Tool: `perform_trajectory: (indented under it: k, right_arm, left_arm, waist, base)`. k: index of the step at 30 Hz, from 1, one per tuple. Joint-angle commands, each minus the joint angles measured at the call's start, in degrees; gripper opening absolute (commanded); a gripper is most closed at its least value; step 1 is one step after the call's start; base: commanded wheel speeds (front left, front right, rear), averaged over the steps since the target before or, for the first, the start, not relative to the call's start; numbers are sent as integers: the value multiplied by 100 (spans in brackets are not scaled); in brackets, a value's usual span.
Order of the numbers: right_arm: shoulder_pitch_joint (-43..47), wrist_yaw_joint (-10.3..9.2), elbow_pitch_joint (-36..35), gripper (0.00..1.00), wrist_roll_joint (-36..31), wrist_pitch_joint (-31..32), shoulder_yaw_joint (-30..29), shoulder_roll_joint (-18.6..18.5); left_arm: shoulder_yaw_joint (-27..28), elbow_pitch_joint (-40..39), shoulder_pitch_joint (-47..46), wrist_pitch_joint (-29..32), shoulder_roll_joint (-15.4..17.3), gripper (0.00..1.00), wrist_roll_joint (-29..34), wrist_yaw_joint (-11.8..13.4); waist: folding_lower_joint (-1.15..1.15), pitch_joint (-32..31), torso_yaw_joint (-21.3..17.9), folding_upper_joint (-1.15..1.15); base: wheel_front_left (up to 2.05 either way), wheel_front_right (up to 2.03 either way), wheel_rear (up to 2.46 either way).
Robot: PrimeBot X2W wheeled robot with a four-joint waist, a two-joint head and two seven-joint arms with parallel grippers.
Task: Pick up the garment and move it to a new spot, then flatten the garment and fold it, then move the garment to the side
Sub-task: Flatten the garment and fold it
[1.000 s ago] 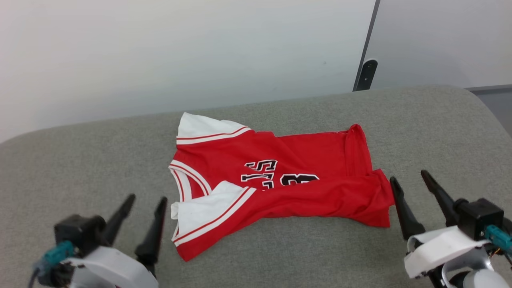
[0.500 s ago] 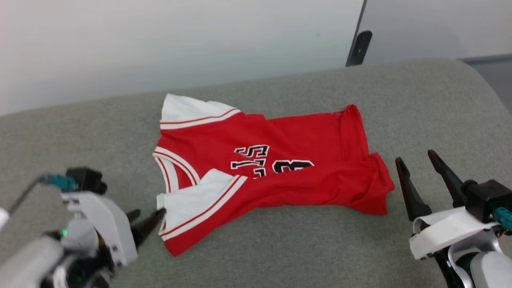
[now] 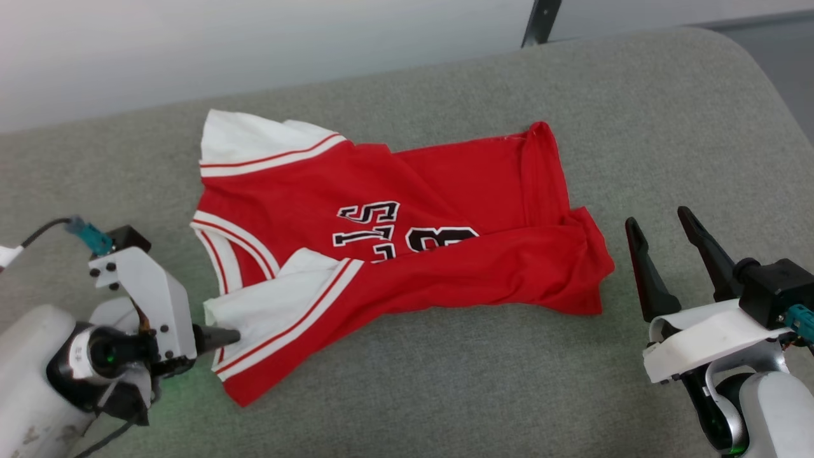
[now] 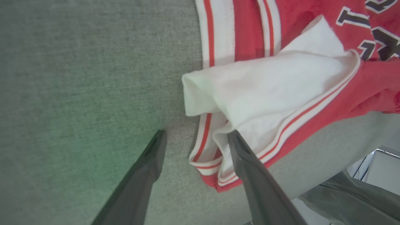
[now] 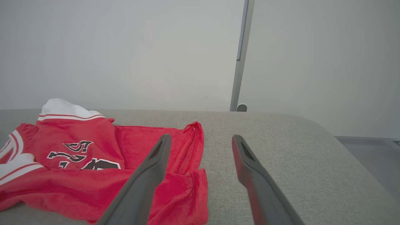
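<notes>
The garment (image 3: 445, 254) is being borne by the grey cushion (image 3: 407, 394), lying rumpled, with its near white sleeve (image 4: 265, 84) folded over the red front. The left gripper (image 4: 197, 134) is being held with fingers apart at the garment's collar end. One fingertip is over bare cushion just beside the sleeve's striped hem and the other is at that hem; contact cannot be told. The right gripper (image 3: 657, 217) is being held with fingers apart just beside the garment's bottom hem, clear of the cloth.
</notes>
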Motion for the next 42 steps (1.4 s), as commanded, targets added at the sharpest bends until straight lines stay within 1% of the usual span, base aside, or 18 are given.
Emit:
perform_trajectory:
  k: [1, 2, 3, 5, 7, 11, 14, 15, 16, 17, 19, 20, 22, 27, 31, 34, 38, 42]
  right_arm:
    - [-61, -9, 2, 100, 40, -43, 1, 20]
    - [-76, -9, 20, 100, 51, -28, -24, 48]
    - [-98, -9, 30, 100, 101, -1, -43, 92]
    - [-146, -9, 7, 100, 118, -16, -49, 117]
    - [-136, -9, 26, 100, 141, 31, -46, 149]
    - [-196, -9, 35, 100, 124, 106, -21, 159]
    - [-210, -9, 74, 100, 129, 263, -54, 172]
    - [-219, -9, 70, 100, 134, 328, -33, 160]
    - [-234, -9, 76, 100, 147, 415, -23, 154]
    - [-232, -9, 94, 100, 178, 526, -30, 156]
    - [-224, -9, 113, 100, 215, 802, -7, 131]
    - [-224, -9, 139, 100, 263, 1012, -15, 134]
    - [-321, -9, 99, 100, 347, 1392, 41, 77]
    - [-578, -9, 96, 100, 549, 2574, 51, -90]
    - [-939, -9, 282, 100, 598, 3595, 25, -171]
    - [-1177, -9, 615, 100, 582, 4417, 45, -173]
    - [-1557, -9, 1067, 100, 626, 5492, 128, -62]
    - [-1892, -8, 1389, 100, 778, 6086, 237, 114]
  left_arm:
    - [-19, 44, -75, 22, -23, 100, 34, 43]
    - [-75, 86, -100, 85, -28, 100, 81, 53]
    - [-134, 117, -143, 95, -40, 100, 163, -7]
    - [-160, 253, -146, 119, -151, 100, 108, -9]
    - [-259, 411, -149, 190, -223, 100, 159, 46]
    - [-416, 550, -30, 478, -510, 100, 6, 333]
    - [-642, 439, 153, 784, -685, 100, -52, 559]
    - [-684, 385, 224, 876, -730, 58, -100, 626]
    - [-690, 306, 290, 935, -773, 33, -182, 663]
    - [-618, 247, 333, 898, -806, 0, -254, 719]
    - [-605, 113, 325, 888, -765, 0, -249, 763]
    - [-552, 54, 265, 804, -712, 0, -219, 722]
    - [-426, -3, 176, 704, -627, 0, -195, 732]
    - [-311, -121, -55, 649, -531, 0, -122, 680]
    - [-264, -137, -199, 618, -560, 0, -87, 616]
    - [-282, -107, -316, 606, -628, 0, -32, 538]
    - [-310, -10, -453, 612, -741, 0, 17, 463]
    - [-348, 106, -576, 591, -877, 0, 66, 353]
  waist:
    - [0, 141, -104, 0]
    - [0, 179, -123, 0]
    - [0, 213, -139, 0]
    - [0, 282, -159, 0]
    - [0, 332, -172, 0]
    - [0, 381, -184, 0]
    - [0, 386, -170, 0]
    - [0, 385, -160, 0]
    - [0, 388, -152, 0]
    - [0, 390, -145, 0]
    - [0, 389, -115, 0]
    - [0, 394, -101, 0]
    - [0, 404, -62, 0]
    - [0, 432, 50, 0]
    - [0, 483, 156, 0]
    - [0, 531, 255, 0]
    - [0, 586, 376, 0]
    - [0, 618, 495, 0]
  base:
    - [0, 0, 0]
    - [0, 0, 0]
    - [0, 0, 0]
    - [0, 0, 0]
    - [0, 0, 0]
    - [0, 0, 0]
    - [0, 0, 0]
    - [0, 0, 0]
    - [0, 0, 0]
    - [0, 0, 0]
    - [0, 0, 0]
    - [0, 0, 0]
    - [0, 0, 0]
    - [0, 0, 0]
    - [0, 0, 0]
    - [0, 0, 0]
    - [0, 0, 0]
    - [0, 0, 0]
